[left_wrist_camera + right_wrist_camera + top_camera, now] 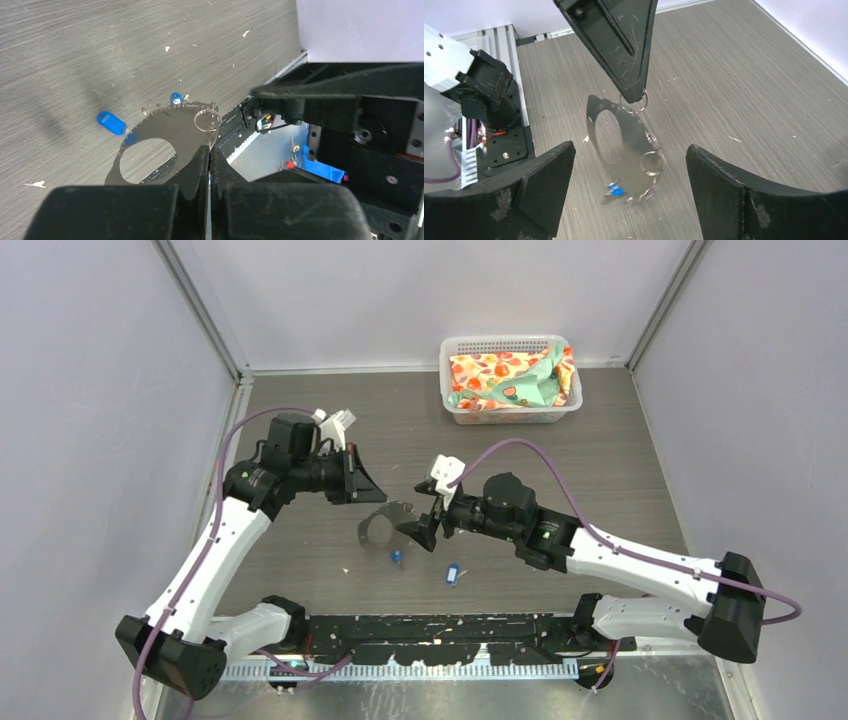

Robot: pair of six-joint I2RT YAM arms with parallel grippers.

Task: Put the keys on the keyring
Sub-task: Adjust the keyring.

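My left gripper (362, 485) is shut on the top of the keyring (380, 532), a thin silvery-grey toothed loop that hangs below it with its lower edge well above the table. In the left wrist view its shut tips (209, 149) pinch a small wire ring on the keyring (165, 125). One blue key (397, 557) sits at the keyring's lower edge; I cannot tell if it is threaded on. The other blue key (453, 573) lies loose on the table, also seen in the left wrist view (111, 122). My right gripper (425, 525) is open, its fingers either side of the keyring (616, 140), not touching.
A white basket (510, 412) with colourful cloth stands at the back right. A black rail (450, 630) runs along the near edge between the arm bases. Grey walls close the left, back and right sides.
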